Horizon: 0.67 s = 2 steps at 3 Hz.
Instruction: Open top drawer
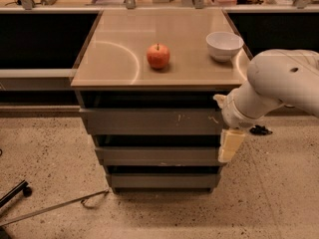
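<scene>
The top drawer [144, 121] is the widest grey front, just under the tan tabletop [114, 68], with small white scratches right of centre and a dark gap above it. Two narrower grey drawers [154, 156] sit below it. My gripper [230, 144] hangs downward from the white arm [279, 83] at the right end of the drawer unit. It is level with the gap between the top and second drawers and overlaps their right edge.
A red apple [158, 56] and a white bowl [224, 45] stand on the tabletop. Dark counters flank the unit on both sides. A thin metal rod [55, 206] and a black caster [22, 189] lie on the speckled floor at the lower left.
</scene>
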{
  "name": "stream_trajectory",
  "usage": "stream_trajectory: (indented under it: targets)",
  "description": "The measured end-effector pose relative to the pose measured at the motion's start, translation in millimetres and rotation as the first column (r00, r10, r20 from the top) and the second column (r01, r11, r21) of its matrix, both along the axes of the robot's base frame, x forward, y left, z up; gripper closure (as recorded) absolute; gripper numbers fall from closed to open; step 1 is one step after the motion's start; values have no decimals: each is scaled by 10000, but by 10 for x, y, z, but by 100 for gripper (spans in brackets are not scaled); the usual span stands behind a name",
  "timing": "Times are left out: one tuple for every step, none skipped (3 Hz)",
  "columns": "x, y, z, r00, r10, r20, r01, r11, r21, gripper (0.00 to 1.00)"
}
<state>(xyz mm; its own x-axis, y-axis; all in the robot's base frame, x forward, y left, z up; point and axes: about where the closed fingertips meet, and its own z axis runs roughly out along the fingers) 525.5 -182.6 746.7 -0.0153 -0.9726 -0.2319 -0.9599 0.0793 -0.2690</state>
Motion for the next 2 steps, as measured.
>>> stream_trajectory:
  targets:
    - [197, 114, -215, 9984, 518, 214, -517, 9987, -38, 0]
    - [420, -114, -407, 9989, 362, 304, -343, 9975, -613, 0]
